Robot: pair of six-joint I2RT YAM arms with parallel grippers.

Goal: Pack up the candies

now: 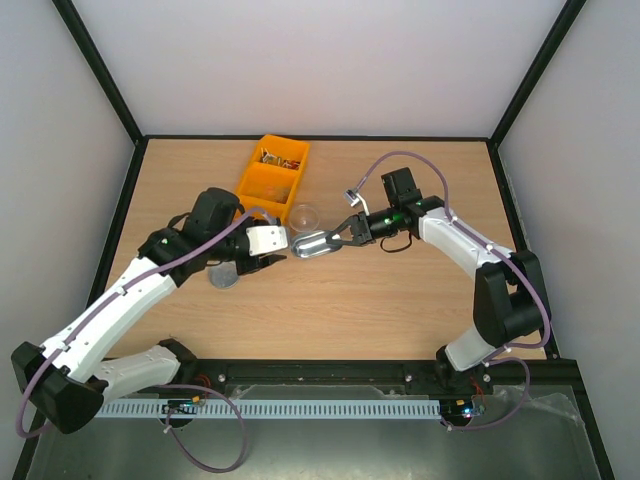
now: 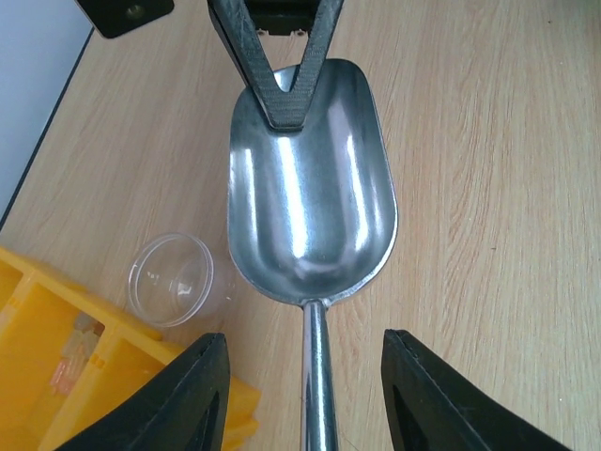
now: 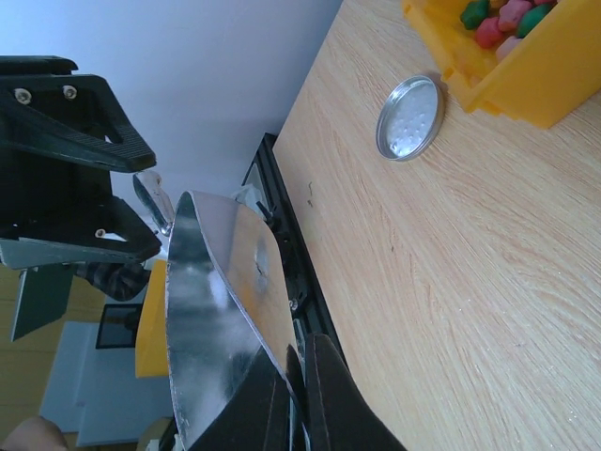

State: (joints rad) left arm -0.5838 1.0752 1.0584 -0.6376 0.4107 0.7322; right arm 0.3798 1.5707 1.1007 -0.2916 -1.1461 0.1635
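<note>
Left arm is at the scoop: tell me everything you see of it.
The metal scoop is polished, mirror-bright steel by its look: a deep rounded bowl narrowing into a thin round handle. The bowl is empty. The right gripper pinches the bowl's front rim; the left gripper stands open either side of the handle, not touching it. It is mid-table beside a clear cup; whether it rests on the wood I cannot tell.

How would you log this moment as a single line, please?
right gripper: shut on scoop rim | left gripper: open astride scoop handle | scoop: empty | clear cup: empty | candies: in yellow bin
</note>
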